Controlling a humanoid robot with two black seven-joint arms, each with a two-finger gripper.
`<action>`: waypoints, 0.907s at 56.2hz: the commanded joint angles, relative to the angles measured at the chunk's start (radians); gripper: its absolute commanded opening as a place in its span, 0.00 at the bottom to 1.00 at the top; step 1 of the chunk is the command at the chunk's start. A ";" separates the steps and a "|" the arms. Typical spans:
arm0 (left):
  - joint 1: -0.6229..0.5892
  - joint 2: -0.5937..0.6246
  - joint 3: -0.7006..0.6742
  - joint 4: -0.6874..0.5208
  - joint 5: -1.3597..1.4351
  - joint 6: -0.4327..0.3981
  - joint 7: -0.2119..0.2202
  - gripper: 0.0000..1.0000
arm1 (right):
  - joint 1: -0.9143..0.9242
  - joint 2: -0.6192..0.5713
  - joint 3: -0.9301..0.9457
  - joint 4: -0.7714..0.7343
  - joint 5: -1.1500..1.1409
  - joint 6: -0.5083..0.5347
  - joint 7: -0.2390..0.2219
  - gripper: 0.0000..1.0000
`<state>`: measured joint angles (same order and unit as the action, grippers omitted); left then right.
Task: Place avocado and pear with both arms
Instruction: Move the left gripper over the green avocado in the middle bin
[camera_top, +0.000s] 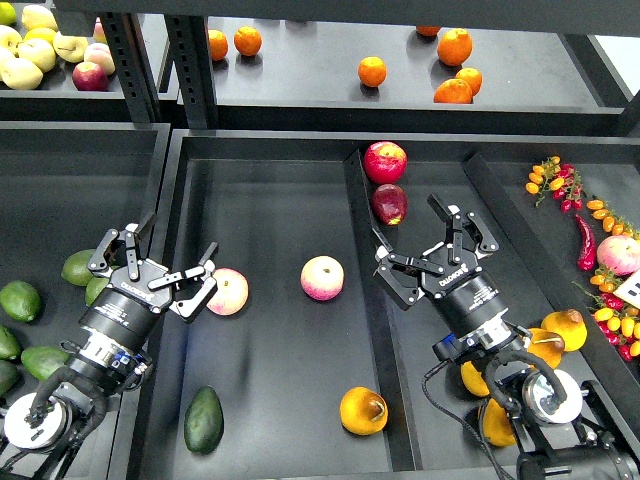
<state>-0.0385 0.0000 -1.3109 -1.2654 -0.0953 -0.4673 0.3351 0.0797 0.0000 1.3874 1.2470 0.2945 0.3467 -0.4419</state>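
Note:
The avocado (204, 420), dark green and egg-shaped, lies at the front left of the middle tray (270, 200). The pear (363, 410), orange-yellow with a brown sunken spot, lies at the tray's front right. My left gripper (166, 263) is open and empty, above the tray's left wall, just left of a peach (227, 291) and well behind the avocado. My right gripper (424, 242) is open and empty, over the right compartment, behind and to the right of the pear.
A second peach (322, 278) lies mid-tray. Two red apples (386, 180) sit by the divider at the back. More avocados (20, 300) fill the left bin, more pears (563, 328) lie under my right arm. Oranges (372, 71) and apples (40, 45) sit on the back shelf.

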 joint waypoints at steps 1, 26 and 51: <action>-0.029 0.000 0.002 0.000 0.048 0.006 0.080 1.00 | -0.001 0.000 0.001 0.000 0.000 0.000 0.000 1.00; -0.231 0.317 0.168 0.024 0.083 -0.021 0.154 0.99 | -0.005 0.000 0.004 0.008 0.002 0.000 -0.001 1.00; -0.664 0.606 0.696 0.120 0.078 -0.021 0.154 1.00 | -0.005 0.000 0.013 0.011 0.002 0.000 -0.001 1.00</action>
<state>-0.5988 0.5875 -0.7515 -1.1486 -0.0207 -0.4889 0.4889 0.0750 0.0000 1.3987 1.2564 0.2962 0.3468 -0.4435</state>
